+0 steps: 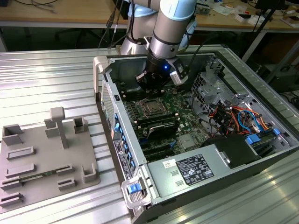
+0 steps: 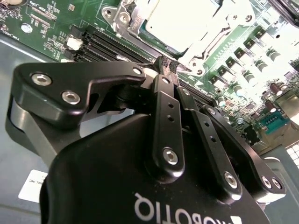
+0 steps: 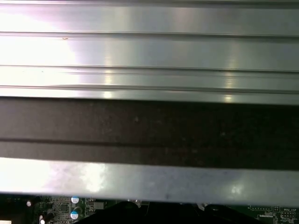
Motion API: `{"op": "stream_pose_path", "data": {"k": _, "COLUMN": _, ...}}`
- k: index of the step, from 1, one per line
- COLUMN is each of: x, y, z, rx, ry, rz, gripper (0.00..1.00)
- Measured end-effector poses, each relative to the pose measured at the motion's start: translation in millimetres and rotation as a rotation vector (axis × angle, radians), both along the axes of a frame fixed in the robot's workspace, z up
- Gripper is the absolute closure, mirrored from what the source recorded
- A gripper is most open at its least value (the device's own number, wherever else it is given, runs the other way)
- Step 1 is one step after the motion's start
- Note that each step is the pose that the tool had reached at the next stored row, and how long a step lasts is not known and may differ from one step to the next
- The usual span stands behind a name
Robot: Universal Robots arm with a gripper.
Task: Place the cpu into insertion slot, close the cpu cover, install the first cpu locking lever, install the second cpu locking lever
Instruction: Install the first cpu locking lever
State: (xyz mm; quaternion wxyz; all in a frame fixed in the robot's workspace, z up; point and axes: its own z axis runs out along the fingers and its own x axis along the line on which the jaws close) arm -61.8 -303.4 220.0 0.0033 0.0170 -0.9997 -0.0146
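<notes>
**A:** Start with the big picture. What are you working in?

**B:** You have an open computer case [image 1: 196,140] lying on a ribbed metal table [image 1: 46,79], with a grey fixture tray [image 1: 42,158] well apart on the exterior view's left. The green motherboard [image 1: 180,100] fills the case floor, and your arm hangs over its far end.

**A:** And the task's parts?

**B:** The insertion slot [image 1: 153,107] sits mid-board, just beyond the long black memory slots [image 1: 156,125]. In the second wrist view the cpu [image 2: 180,18] looks already seated there, its pale metal top framed by the cpu cover [image 2: 135,21], which appears to lie down over it. I can't tell whether the locking levers are latched.

**A:** How will those handle?

**B:** My judgement: the chip is light, rigid and fragile underneath, so you'd take it only by its edges. The cover is thin, stiff sheet metal, and the levers would be springy wire, best pushed near their free ends.

**A:** The fingers?

**B:** Your gripper [image 2: 167,65] has its fingertips pressed together with nothing between them, poised just beside the socket's far edge. Whether they touch the board, I can't say.
</notes>
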Motion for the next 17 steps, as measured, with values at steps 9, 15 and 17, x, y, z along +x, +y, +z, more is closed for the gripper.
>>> {"op": "stream_pose_path", "data": {"k": 9, "x": 10.9, "y": 0.2, "z": 0.0, "rx": 0.0003, "ry": 0.0001, "rz": 0.001, "gripper": 0.89}}
{"op": "stream_pose_path", "data": {"k": 15, "x": 16.3, "y": 0.9, "z": -0.7, "rx": 0.0005, "ry": -0.0002, "rz": 0.001, "gripper": 0.89}}
{"op": "stream_pose_path", "data": {"k": 17, "x": 16.8, "y": 1.3, "z": -2.3, "rx": 0.0003, "ry": 0.0, "rz": 0.001, "gripper": 0.89}}
